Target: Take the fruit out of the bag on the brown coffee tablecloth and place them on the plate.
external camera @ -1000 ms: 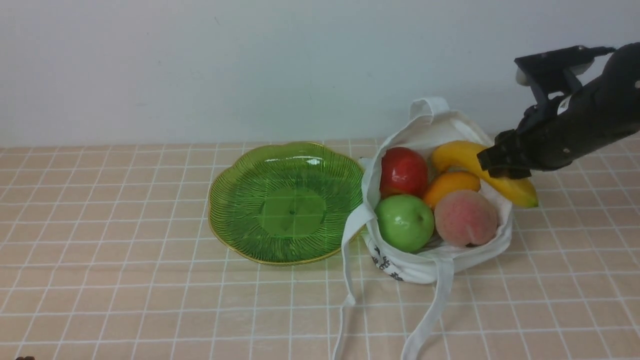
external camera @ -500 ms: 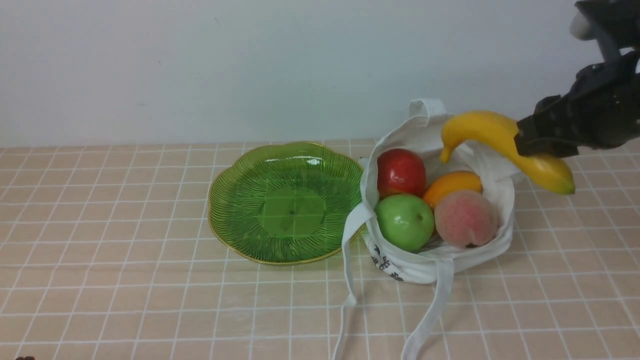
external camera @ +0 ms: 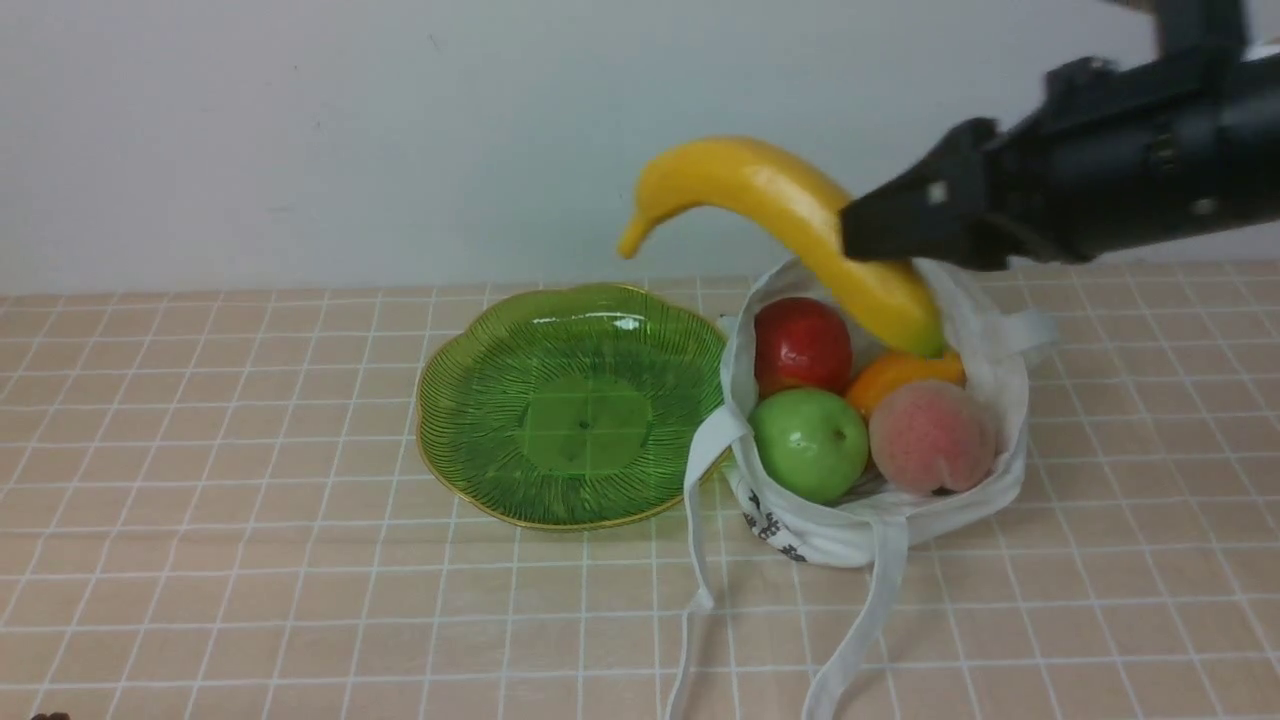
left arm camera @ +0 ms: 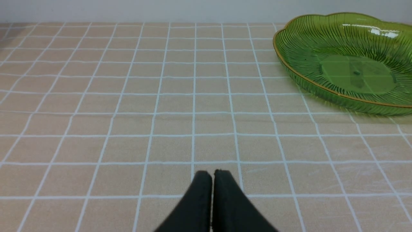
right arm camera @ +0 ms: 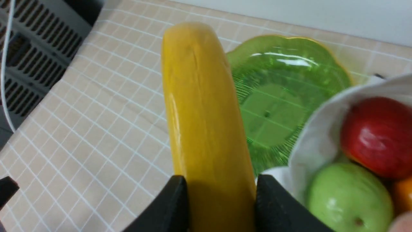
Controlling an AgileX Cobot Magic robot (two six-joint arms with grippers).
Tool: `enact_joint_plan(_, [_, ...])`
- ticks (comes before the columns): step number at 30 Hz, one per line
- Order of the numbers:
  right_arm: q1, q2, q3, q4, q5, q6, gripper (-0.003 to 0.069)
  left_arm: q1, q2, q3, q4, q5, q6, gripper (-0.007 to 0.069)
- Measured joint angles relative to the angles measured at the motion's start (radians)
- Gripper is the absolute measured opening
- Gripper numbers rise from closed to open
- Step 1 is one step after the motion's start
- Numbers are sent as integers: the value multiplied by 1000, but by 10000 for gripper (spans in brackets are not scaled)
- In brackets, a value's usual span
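My right gripper (external camera: 868, 232) is shut on the yellow banana (external camera: 780, 215) and holds it in the air above the white bag (external camera: 850, 530), its tip pointing toward the green plate (external camera: 480, 400). In the right wrist view the banana (right arm camera: 202, 112) sits between the two black fingers (right arm camera: 173, 199). The red apple (external camera: 803, 342), green apple (external camera: 810, 443), orange (external camera: 890, 372) and peach (external camera: 930, 435) lie in the open bag on the checked tablecloth (external camera: 250, 560). My left gripper (left arm camera: 212, 175) is shut and empty, low over the cloth, well apart from the plate (left arm camera: 347, 61).
The bag's long straps (external camera: 850, 640) trail toward the front edge of the cloth. A white wall stands behind the table. In the right wrist view a grey vented unit (right arm camera: 35, 48) shows beyond the cloth's edge.
My right gripper has lifted the banana out of the bag and carried it up and to the left, toward the plate. The other fruit and the left gripper have not moved.
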Motion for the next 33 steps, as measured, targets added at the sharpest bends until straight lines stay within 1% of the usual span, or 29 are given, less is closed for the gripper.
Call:
enact_joint_plan(2, [33, 56, 0, 25, -78, -40, 258, 0, 0, 0, 0, 0, 0, -8])
enact_joint_plan(3, [64, 114, -1, 39, -145, -60, 258, 0, 0, 0, 0, 0, 0, -8])
enact_joint_plan(5, [88, 163, -5, 46, -222, -76, 258, 0, 0, 0, 0, 0, 0, -8])
enact_joint_plan(6, [120, 233, -28, 52, -305, -83, 258, 0, 0, 0, 0, 0, 0, -8])
enact_joint_plan(7, [136, 268, -45, 53, -342, -85, 258, 0, 0, 0, 0, 0, 0, -8])
enact_joint_plan(12, [193, 383, -133, 57, -444, -90, 258, 0, 0, 0, 0, 0, 0, -8])
enact_joint_plan(17, [211, 455, -184, 65, -483, -94, 263, 0, 0, 0, 0, 0, 0, -8])
enact_joint_plan(21, [212, 501, -190, 67, -501, -116, 365, 0, 0, 0, 0, 0, 0, -8])
enact_joint_plan(25, [212, 511, -191, 67, -501, -124, 488, 0, 0, 0, 0, 0, 0, -8])
enact_joint_plan(26, [212, 511, -191, 66, -500, -124, 503, 0, 0, 0, 0, 0, 0, -8])
enact_joint_plan(27, [212, 510, -191, 57, -493, -124, 534, 0, 0, 0, 0, 0, 0, -8])
enact_joint_plan(30, [209, 492, -191, -7, -446, -125, 563, 0, 0, 0, 0, 0, 0, -8])
enact_joint_plan(32, [194, 448, -191, -68, -369, -124, 564, 0, 0, 0, 0, 0, 0, -8])
enact_joint_plan(33, [190, 438, -191, -80, -356, -123, 562, 0, 0, 0, 0, 0, 0, -8])
